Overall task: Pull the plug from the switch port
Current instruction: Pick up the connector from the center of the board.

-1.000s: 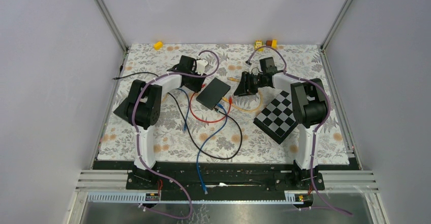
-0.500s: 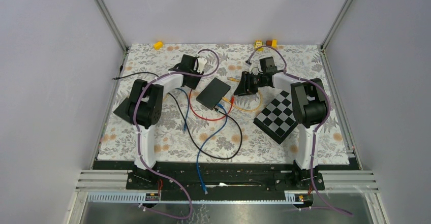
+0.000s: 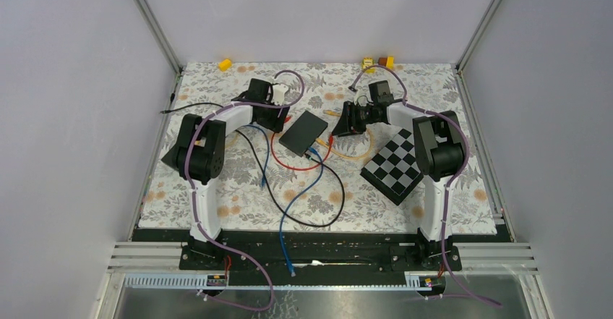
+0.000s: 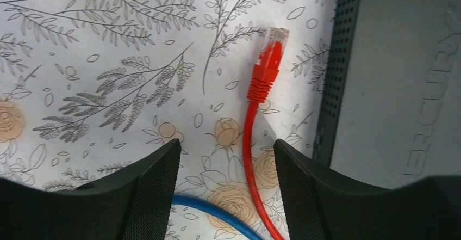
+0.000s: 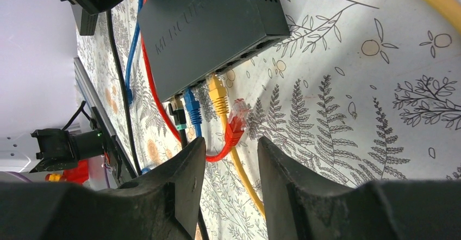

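My released left hand [image 4: 225, 145] hovers over the red cable plug [image 4: 267, 60] lying free on the floral tabletop [image 4: 108, 60] beside the dark grey switch box [image 4: 402, 77]; my right hand [image 5: 231, 142] gapes empty.

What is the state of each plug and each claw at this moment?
left claw: open, empty.
right claw: open, empty.
red plug at left claw: unplugged, lying loose.
red plug at right claw: unplugged, lying loose.
yellow plug: plugged in.
blue plug: plugged in.
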`<state>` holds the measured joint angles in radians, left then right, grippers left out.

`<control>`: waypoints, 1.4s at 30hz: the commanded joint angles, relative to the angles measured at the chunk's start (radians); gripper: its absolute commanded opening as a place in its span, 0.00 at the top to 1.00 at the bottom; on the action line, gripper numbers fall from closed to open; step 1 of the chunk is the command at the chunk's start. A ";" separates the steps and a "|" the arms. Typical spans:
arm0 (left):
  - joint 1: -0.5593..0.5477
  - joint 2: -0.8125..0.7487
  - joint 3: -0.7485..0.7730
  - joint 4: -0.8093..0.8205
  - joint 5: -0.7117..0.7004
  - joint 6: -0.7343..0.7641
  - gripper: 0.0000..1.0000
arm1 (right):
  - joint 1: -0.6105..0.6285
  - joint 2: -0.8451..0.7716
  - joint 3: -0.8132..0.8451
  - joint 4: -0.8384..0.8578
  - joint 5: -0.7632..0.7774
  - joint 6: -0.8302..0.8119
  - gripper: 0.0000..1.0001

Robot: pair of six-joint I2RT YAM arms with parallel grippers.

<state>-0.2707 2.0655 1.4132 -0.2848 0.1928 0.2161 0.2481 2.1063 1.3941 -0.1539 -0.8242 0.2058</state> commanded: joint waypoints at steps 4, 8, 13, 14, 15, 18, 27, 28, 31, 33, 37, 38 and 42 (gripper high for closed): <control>-0.003 0.049 0.070 -0.052 0.088 -0.006 0.32 | -0.006 0.006 0.037 -0.018 -0.028 -0.014 0.53; -0.009 0.076 0.093 -0.051 0.080 0.013 0.32 | -0.007 0.013 0.041 -0.019 -0.029 -0.013 0.53; -0.032 0.108 0.126 -0.052 0.017 0.047 0.32 | -0.008 0.024 0.048 -0.021 -0.032 -0.012 0.53; -0.035 0.115 0.133 -0.053 0.008 0.051 0.33 | -0.008 0.024 0.048 -0.022 -0.032 -0.012 0.53; -0.039 0.121 0.138 -0.053 0.000 0.054 0.34 | -0.008 0.024 0.049 -0.022 -0.032 -0.011 0.53; -0.048 0.148 0.167 -0.072 -0.016 0.060 0.38 | -0.007 0.024 0.049 -0.022 -0.033 -0.011 0.53; -0.051 0.153 0.145 -0.091 -0.054 0.062 0.60 | -0.012 0.011 0.054 -0.029 -0.037 -0.016 0.53; -0.048 0.151 0.142 -0.093 -0.057 0.060 0.62 | -0.012 0.009 0.054 -0.029 -0.036 -0.014 0.53; -0.038 0.147 0.134 -0.095 -0.060 0.057 0.68 | -0.013 0.004 0.054 -0.029 -0.038 -0.014 0.53; -0.030 0.152 0.139 -0.096 -0.064 0.058 0.75 | -0.015 0.003 0.055 -0.029 -0.038 -0.013 0.53; -0.015 0.153 0.157 -0.099 -0.055 0.057 0.87 | -0.022 -0.016 0.074 -0.053 -0.039 -0.018 0.53; -0.012 0.152 0.166 -0.104 -0.055 0.056 0.89 | -0.024 -0.025 0.079 -0.060 -0.039 -0.020 0.53; 0.002 0.126 0.187 -0.117 -0.058 0.055 1.00 | -0.034 -0.072 0.106 -0.117 -0.034 -0.055 0.53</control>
<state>-0.3054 2.1796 1.5875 -0.3241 0.1936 0.2588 0.2283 2.1254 1.4418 -0.2100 -0.8322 0.1967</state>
